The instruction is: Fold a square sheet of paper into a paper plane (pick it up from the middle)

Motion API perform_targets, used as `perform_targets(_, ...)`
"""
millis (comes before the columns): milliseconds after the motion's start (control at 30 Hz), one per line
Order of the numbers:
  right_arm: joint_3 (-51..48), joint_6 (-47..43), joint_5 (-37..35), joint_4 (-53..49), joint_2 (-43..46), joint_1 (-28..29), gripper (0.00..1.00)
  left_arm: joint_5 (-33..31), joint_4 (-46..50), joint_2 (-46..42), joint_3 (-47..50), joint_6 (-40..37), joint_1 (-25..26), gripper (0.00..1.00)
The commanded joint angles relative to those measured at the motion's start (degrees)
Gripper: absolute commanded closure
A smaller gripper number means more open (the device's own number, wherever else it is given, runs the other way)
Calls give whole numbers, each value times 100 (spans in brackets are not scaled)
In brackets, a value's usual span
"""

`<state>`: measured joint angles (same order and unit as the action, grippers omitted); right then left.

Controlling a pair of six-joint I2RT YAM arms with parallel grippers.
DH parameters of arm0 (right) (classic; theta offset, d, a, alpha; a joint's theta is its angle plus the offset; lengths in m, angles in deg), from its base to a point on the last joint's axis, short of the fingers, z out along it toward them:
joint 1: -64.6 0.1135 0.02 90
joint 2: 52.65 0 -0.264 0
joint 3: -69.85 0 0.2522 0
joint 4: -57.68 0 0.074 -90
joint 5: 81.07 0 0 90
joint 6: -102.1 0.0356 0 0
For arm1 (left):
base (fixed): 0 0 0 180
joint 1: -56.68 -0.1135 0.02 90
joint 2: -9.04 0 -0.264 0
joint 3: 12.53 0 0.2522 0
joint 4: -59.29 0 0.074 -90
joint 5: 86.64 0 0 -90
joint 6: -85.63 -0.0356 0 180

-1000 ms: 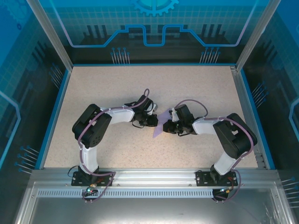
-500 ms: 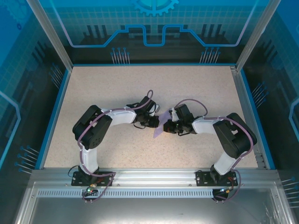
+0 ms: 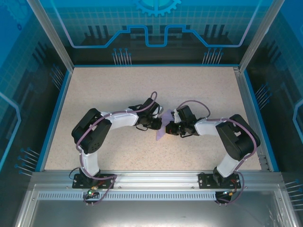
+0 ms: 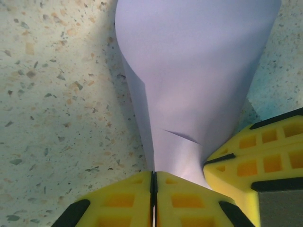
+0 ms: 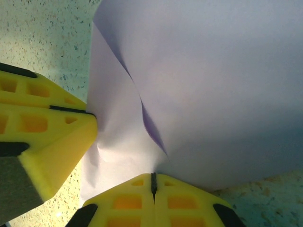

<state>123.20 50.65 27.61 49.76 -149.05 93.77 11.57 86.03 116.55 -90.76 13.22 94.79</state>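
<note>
- My left tool (image 4: 153,178) is squeezed shut on the square sheet of paper (image 4: 199,71). It pinches one thin bit of it.
- My right tool (image 5: 153,178) is squeezed shut on the same sheet too, right beside my left one.
- From my yellow fingers (image 4: 189,201) the purple paper spreads out wide and bends in soft curves, with a small crease near the pinch.
- Both tools meet tip to tip over the middle of the speckled worktop (image 3: 118,90).
- The paper's low corner is close to the worktop. I cannot tell if it touches.
</note>
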Motion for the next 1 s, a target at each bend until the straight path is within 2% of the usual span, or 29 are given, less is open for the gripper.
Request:
perform_targets(0, 9, -75, -36, -259, -122, -82, 97, -134, -38, -308, -39, -67, 60, 89)
perform_targets(400, 5, -5, 92, -133, -125, -107, 97, 32, -209, -424, 189, -162, 89, 89)
perform_targets(967, -118, 74, 248, 55, -109, -198, 98, -325, -2, -272, 52, -489, 375, 89)
